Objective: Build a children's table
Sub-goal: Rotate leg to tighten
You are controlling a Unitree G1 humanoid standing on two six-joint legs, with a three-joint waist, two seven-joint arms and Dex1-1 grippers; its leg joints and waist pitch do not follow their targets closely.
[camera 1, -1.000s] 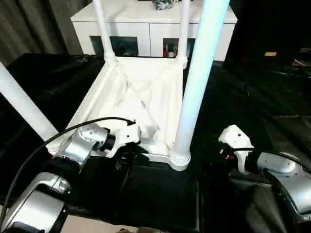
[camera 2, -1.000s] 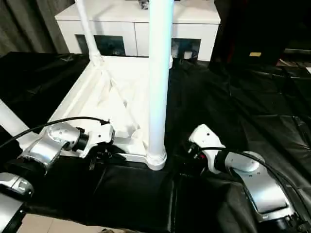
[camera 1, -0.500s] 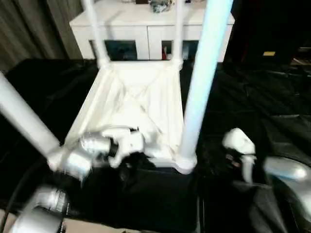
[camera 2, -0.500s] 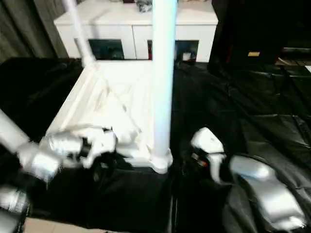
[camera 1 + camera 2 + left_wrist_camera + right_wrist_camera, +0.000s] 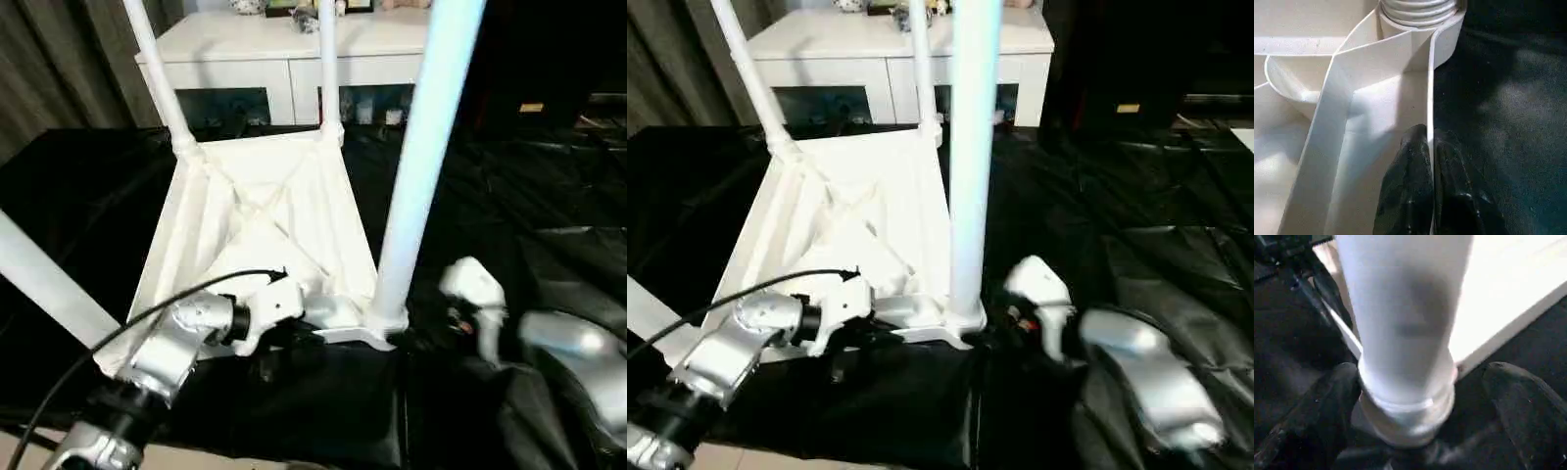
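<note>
**With All Four Legs Standing, the Flip Comes Next**

While the tabletop (image 5: 265,211) lies upside down on the black sheet (image 5: 549,206), the left gripper (image 5: 1431,161) pinches its near rim. The right gripper (image 5: 1415,431), fingers spread, flanks the near leg (image 5: 416,166). Turning it upright likely needs grips on both sides.

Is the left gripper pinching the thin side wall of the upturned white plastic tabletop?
Yes, in the left wrist view the left gripper's two black fingers stand one on each side of the white plastic tabletop's thin wall.

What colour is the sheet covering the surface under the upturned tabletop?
Black and slightly glossy. The sheet shows best in the right eye view, around the white tabletop.
</note>
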